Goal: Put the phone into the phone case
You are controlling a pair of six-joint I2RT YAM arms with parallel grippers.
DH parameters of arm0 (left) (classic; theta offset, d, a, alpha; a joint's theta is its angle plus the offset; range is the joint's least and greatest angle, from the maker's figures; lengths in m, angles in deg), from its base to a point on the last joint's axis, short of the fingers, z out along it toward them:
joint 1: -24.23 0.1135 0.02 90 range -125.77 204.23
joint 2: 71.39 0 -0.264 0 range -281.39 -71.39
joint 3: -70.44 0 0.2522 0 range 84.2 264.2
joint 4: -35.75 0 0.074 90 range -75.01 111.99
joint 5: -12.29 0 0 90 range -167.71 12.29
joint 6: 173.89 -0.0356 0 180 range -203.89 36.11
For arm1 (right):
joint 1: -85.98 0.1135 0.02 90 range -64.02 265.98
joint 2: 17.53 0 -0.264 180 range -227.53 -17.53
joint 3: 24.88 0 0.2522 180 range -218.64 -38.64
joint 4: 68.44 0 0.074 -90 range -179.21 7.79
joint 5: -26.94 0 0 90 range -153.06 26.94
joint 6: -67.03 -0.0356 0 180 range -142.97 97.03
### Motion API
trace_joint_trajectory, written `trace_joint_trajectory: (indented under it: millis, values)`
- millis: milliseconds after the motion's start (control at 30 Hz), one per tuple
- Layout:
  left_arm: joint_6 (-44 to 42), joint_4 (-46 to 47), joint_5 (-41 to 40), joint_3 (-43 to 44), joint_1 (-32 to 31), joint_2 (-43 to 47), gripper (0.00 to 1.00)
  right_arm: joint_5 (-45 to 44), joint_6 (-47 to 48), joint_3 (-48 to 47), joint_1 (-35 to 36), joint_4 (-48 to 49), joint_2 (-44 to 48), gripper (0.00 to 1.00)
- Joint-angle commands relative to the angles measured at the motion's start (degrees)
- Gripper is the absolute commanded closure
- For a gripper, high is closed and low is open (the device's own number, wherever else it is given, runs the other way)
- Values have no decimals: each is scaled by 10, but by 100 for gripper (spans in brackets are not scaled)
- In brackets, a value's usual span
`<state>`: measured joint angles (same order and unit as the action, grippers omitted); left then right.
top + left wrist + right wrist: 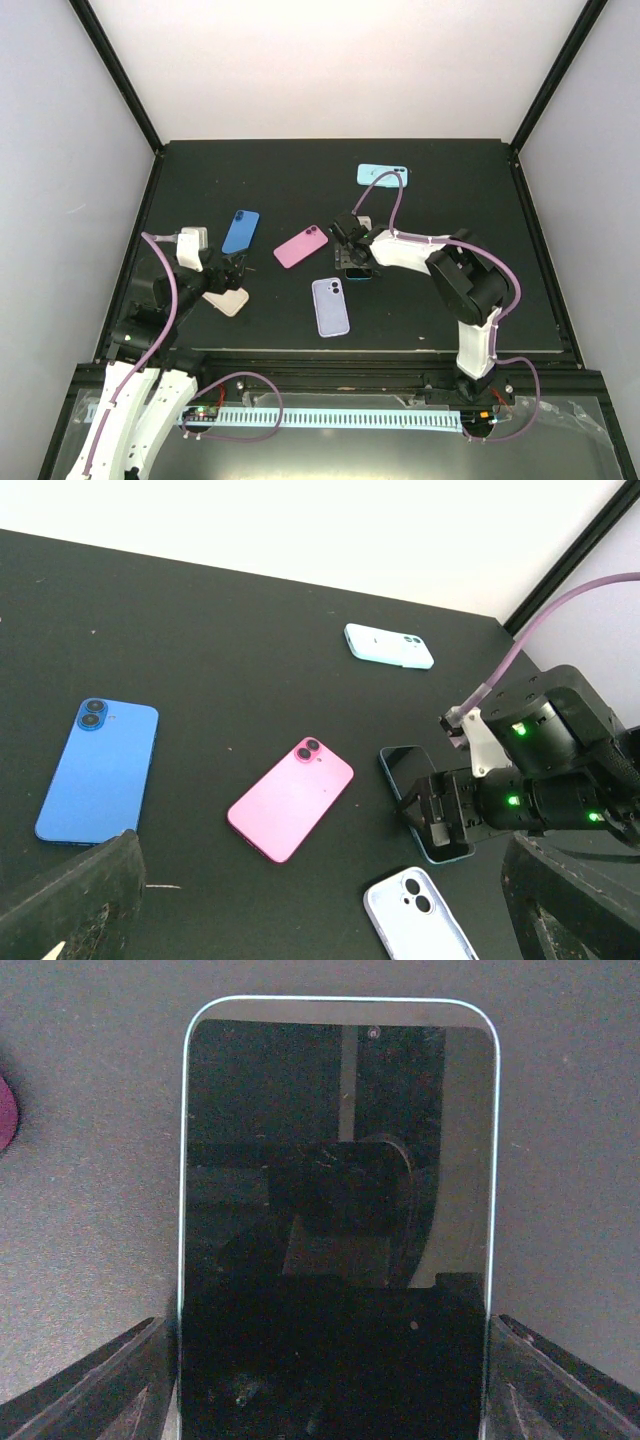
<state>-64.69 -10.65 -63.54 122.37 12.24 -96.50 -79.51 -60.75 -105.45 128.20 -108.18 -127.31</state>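
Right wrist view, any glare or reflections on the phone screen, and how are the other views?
Right wrist: the phone screen shows a dark reflection, no bright glare; fingers at the bottom blur. Left wrist: the pink phone is sharp, green lights glow on the right gripper. Top: even light, faint shadows.

Worktop [90, 1090]: matt black, fine-grained, flecked with pale dust. Phone [340, 1160]: glossy black glass face, mirror-like, with faint smudges and scratches; thin pale teal rim, smooth. Pink phone [290, 798] and blue phone [98, 770]: smooth satin backs, soft sheen, glossy lens rings. Purple cable [570, 594]: smooth plastic sheath.
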Motion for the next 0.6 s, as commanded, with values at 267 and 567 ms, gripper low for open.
trace_joint_trajectory:
  millis: [267,567]
  values:
    - [-5,7,1,5,-1,5,1,-15,13,19,-5,-5,3,29]
    - [0,7,-1,3,-1,-4,1,-2,25,88,-5,4,87,39]
